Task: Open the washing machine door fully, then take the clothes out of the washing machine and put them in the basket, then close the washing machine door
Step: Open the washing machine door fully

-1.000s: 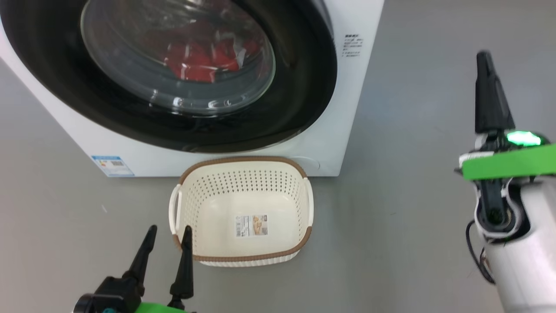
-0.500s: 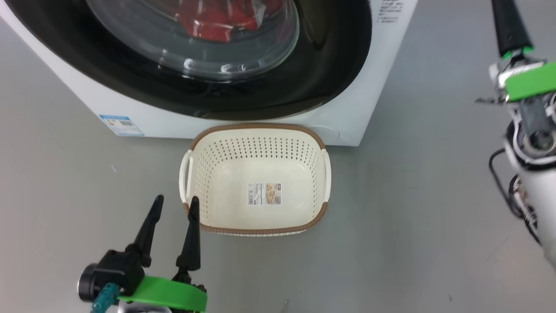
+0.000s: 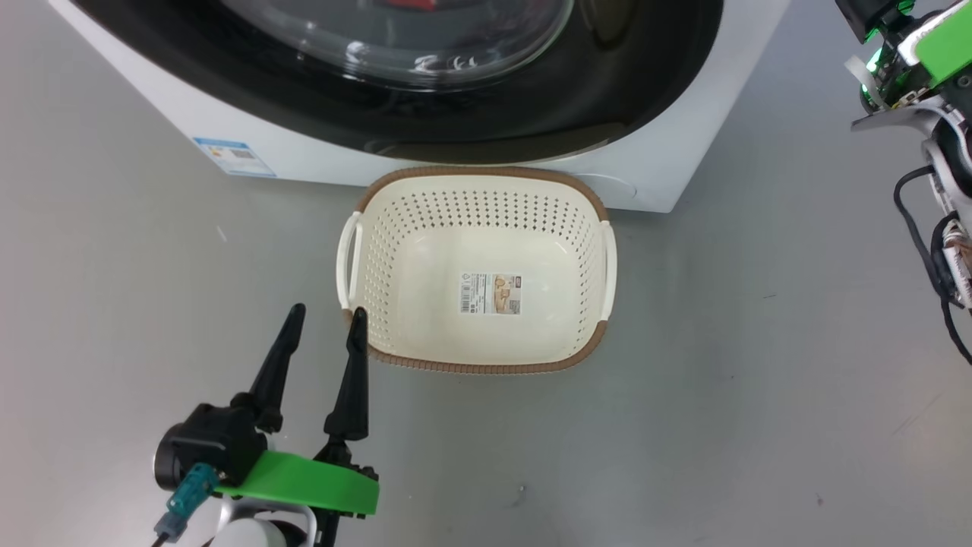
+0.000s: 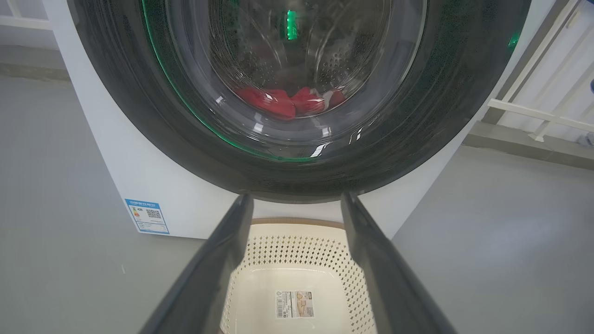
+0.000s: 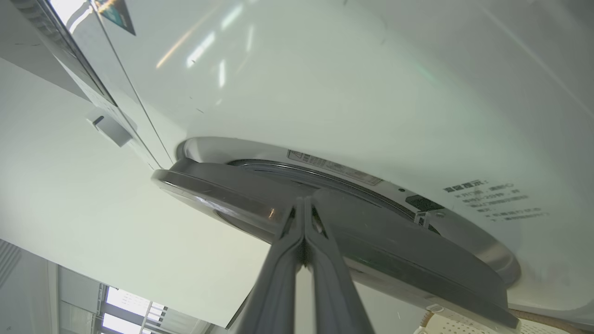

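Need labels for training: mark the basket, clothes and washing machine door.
basket (image 3: 486,368): head view, brown rim.
clothes (image 4: 270,100): left wrist view, red fabric.
washing machine door (image 4: 139,116): left wrist view, black rim.

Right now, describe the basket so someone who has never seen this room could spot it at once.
Start at the big white washing machine with the round black-rimmed door. On the grey floor at its foot sits a small cream basket. Its punched holes, brown woven-look rim and the paper label on its bottom mark it out.

light: bright, even | glare: washing machine door (image 3: 422,62) glass | right wrist: edges bent, perhaps soft
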Robot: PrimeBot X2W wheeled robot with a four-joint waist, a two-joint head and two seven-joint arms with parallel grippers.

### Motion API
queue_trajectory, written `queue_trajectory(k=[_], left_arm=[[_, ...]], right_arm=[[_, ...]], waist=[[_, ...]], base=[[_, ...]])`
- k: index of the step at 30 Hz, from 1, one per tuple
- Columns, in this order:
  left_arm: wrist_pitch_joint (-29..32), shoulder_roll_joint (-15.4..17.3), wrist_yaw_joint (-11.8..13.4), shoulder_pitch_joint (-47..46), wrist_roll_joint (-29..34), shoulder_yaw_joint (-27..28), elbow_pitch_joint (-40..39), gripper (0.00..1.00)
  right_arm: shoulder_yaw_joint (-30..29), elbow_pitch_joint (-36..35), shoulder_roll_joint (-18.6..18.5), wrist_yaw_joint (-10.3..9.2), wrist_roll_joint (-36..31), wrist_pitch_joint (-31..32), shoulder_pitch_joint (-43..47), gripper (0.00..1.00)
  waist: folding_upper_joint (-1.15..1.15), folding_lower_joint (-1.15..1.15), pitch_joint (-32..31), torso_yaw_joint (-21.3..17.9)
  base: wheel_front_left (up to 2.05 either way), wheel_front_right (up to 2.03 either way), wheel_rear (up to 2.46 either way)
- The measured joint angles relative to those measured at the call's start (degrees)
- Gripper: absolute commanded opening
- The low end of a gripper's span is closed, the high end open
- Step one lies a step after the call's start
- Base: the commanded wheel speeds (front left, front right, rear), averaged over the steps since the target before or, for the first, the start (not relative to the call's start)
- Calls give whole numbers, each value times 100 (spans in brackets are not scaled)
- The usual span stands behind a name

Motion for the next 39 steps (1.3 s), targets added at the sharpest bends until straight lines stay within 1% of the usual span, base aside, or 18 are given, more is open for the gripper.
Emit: queue_trajectory(k=[2,3,8,12,17,26,30,37,39], left_arm=[[0,0,13,-24,-5,-10,-2,100],[0,0,13,-24,-5,-10,-2,100],[0,0,47,-25,-9,-52,-2,100],[0,0,47,-37,-48,-74,-2,100],[0,-1,48,-131,-54,-160,-24,100],[0,-3,53,-240,-103,-256,-35,100],[0,-4,96,-244,-109,-292,-43,100],[0,-5,99,-246,-144,-357,-75,100],[0,-5,100,-246,-148,-370,-75,100]], right_arm=[[-22,115,-7,0,89,221,-92,0],[-22,115,-7,0,89,221,-92,0],[-116,380,2,0,320,799,-325,0],[-189,743,31,-1,460,1210,-488,0],[-227,1115,78,0,489,1558,-766,0],[-325,1483,109,-1,490,1822,-1110,0],[-387,1555,125,0,479,1918,-1164,0],[-423,1603,149,-2,401,2153,-1200,0],[-424,1551,151,-30,393,2240,-1171,0]], waist=[[0,0,45,43],[0,0,45,43],[0,0,129,132],[0,0,194,178],[0,0,291,230],[0,-1,473,364],[0,0,513,410],[0,0,519,437],[0,0,489,441]], base=[[0,0,0],[0,0,0],[0,0,0],[0,0,0],[0,0,0],[0,0,0],[0,0,0],[0,0,0],[0,0,0]])
